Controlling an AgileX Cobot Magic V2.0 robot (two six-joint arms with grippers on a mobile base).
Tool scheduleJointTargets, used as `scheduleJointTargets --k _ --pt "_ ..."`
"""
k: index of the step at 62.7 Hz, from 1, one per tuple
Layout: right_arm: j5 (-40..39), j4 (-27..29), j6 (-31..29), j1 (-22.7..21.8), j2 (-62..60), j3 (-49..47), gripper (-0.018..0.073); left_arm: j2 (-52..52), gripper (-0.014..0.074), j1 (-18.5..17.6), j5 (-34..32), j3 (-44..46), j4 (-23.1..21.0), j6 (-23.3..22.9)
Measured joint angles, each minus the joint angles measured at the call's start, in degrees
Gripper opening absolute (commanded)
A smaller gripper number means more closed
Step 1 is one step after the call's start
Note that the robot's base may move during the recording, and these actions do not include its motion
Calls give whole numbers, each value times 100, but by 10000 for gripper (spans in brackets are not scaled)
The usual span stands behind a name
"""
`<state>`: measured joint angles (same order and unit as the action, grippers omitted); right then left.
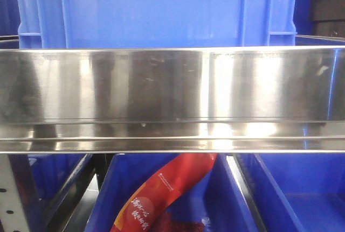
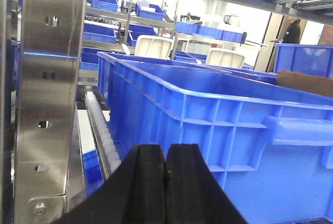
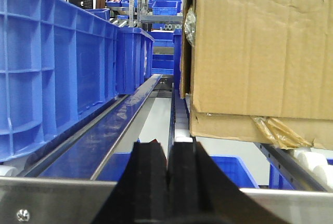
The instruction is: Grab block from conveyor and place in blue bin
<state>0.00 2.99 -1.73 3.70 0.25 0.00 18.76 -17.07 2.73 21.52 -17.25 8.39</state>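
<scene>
Here, ribbed blue bin [image 2: 218, 125], polished steel rail [image 1: 172, 86]

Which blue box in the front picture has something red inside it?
The lower middle blue bin, under the shiny steel rail. A red packet lies in it. The top bin shows only its outside wall, and the lower right bin shows nothing red.

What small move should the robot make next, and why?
Probably pull both arms back from the shelving to look for the block. No block shows in any view. The left gripper has its fingers pressed together on nothing, facing a large blue plastic crate; the right gripper is likewise shut, beside a brown cardboard box.
</scene>
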Motion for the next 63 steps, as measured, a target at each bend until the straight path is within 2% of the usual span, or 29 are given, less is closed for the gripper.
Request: scheduleJointTargets --k 7,15,25,30,47,63 --pt "0 0 0 0 0 0 -162 -11 -111 41 -38 -123 89 0" --pt "0 0 0 0 0 0 -162 -176 -111 348 -146 -573 388 -111" --pt "0 0 0 0 0 0 -162 -649 -111 963 -163 -1306 1309 -579" --pt "0 0 0 0 0 0 -162 -968 -111 1189 -163 -1617 1486 -657" --pt "0 0 -11 0 0 0 -162 -1820 -111 1711 -163 -2152 1510 -694" --pt "0 0 -11 -4 0 0 -162 -1843 -111 1772 -169 -2166 1463 -694"
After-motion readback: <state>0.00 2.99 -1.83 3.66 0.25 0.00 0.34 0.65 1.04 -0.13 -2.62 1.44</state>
